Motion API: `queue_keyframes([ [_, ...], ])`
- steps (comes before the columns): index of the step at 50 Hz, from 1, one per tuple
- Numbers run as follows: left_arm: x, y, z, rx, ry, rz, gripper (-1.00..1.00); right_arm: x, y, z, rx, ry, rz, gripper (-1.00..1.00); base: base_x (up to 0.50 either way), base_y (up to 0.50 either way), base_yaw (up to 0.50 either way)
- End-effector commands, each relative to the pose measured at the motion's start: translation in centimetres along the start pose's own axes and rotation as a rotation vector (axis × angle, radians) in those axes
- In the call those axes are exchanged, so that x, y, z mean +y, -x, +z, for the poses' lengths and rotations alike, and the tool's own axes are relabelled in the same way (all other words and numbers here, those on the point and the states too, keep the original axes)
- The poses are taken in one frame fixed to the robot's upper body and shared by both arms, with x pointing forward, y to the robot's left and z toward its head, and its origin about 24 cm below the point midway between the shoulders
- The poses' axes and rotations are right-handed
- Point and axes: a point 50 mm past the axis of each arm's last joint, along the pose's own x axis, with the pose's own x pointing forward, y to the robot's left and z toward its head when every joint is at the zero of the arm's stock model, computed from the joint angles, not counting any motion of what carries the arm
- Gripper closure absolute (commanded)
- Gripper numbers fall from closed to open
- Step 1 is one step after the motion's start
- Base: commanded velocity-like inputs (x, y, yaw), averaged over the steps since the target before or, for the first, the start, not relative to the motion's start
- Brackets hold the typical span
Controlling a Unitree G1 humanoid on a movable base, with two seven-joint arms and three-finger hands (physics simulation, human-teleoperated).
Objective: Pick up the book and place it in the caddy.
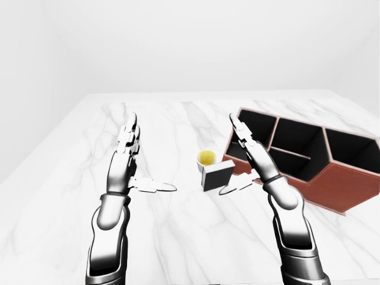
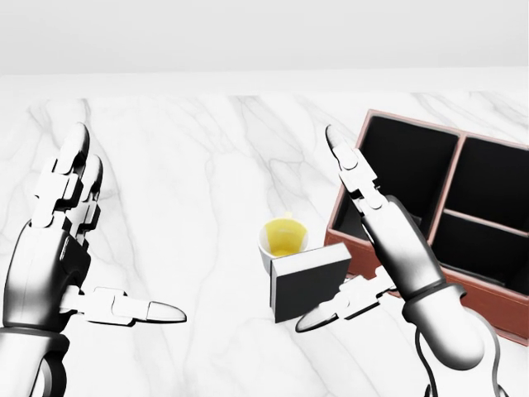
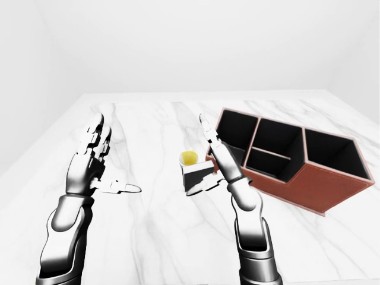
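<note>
The book (image 2: 307, 285) is small and dark with a white top edge. It stands upright on the marble table (image 2: 207, 165), just left of the red-brown caddy (image 1: 344, 187) with black compartments. My right hand (image 2: 326, 236) is open. Its fingers (image 2: 376, 207) rise beside the book's right side and its thumb (image 2: 339, 306) reaches under the book's lower right corner. The fingers do not close round the book. My left hand (image 2: 128, 223) is open and empty at the left of the head view, well apart from the book.
A white cup (image 2: 283, 238) with yellow contents stands right behind the book, touching or nearly touching it. The caddy's nearest corner lies close to my right hand. The table's edges show in the left-eye view.
</note>
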Motion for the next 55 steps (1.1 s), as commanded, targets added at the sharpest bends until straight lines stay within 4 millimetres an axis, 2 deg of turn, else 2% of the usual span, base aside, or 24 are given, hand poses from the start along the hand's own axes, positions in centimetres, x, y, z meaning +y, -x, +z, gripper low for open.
queue_keyframes([
  [1, 0.0, 0.1, 0.1, -0.003, -0.001, 0.001, -1.00, 0.0, 0.1, -0.1, 0.006, -0.001, 0.002, -1.00, 0.08, 0.00, 0.00],
  [22, 0.0, 0.1, -0.1, 0.004, -0.001, 0.001, -1.00, 0.4, 0.2, -0.4, 0.029, 0.030, 0.027, -1.00, 0.04, 0.00, 0.00],
  [27, 0.0, 0.2, 0.0, 0.003, 0.002, 0.001, -1.00, 0.7, 0.0, -1.1, 0.081, 0.116, 0.093, -1.00, 0.00, 0.00, 0.00],
  [36, 0.2, 0.4, -0.4, 0.020, 0.011, 0.006, -1.00, 1.1, -1.9, -2.7, 0.206, 0.330, 0.185, -1.00, 0.00, 0.00, 0.00],
  [43, 0.4, 0.8, -0.4, 0.023, 0.021, 0.012, -1.00, 1.6, -2.8, -4.5, 0.293, 0.452, 0.138, -1.00, 0.00, 0.00, 0.00],
  [49, 0.7, 1.1, -0.7, 0.036, 0.029, 0.024, -1.00, 2.4, -2.9, -5.7, 0.273, 0.526, 0.090, -1.00, 0.00, 0.00, 0.00],
  [55, 0.6, 1.1, -0.7, 0.036, 0.029, 0.014, -1.00, 3.4, -2.5, -6.0, 0.222, 0.600, 0.025, -1.00, 0.00, 0.00, 0.00],
])
